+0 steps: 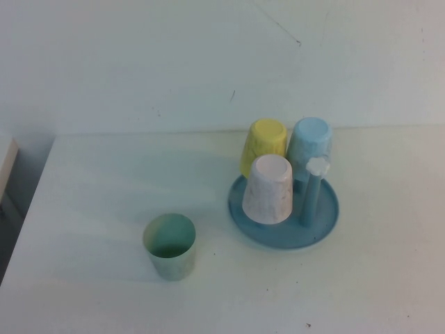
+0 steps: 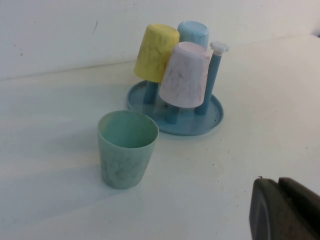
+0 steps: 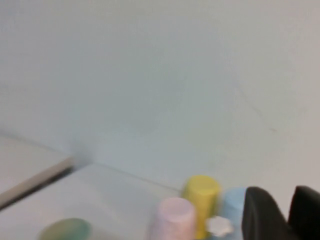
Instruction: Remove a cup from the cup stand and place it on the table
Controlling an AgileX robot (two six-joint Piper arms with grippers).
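Observation:
The pale mint-green cup (image 1: 169,245) (image 2: 126,148) stands upright, mouth up, on the white table (image 1: 104,195), left of the cup stand (image 1: 323,226) (image 2: 212,117). One white-knobbed peg (image 1: 317,167) (image 2: 218,48) on the stand is bare. Neither arm shows in the high view. In the left wrist view my left gripper (image 2: 277,182) is shut with nothing in it, hanging back from the cup and off to one side. My right gripper (image 3: 282,197) is open and empty, raised in front of the stand; the cup (image 3: 65,230) shows blurred left of the stand.
Three cups sit upside down on the stand's pegs: yellow (image 1: 264,142), light blue (image 1: 309,139) and pinkish-white (image 1: 268,189). A pale wall (image 1: 208,62) rises behind the table. The table's left edge (image 1: 31,209) drops off beside a wooden surface (image 1: 7,156).

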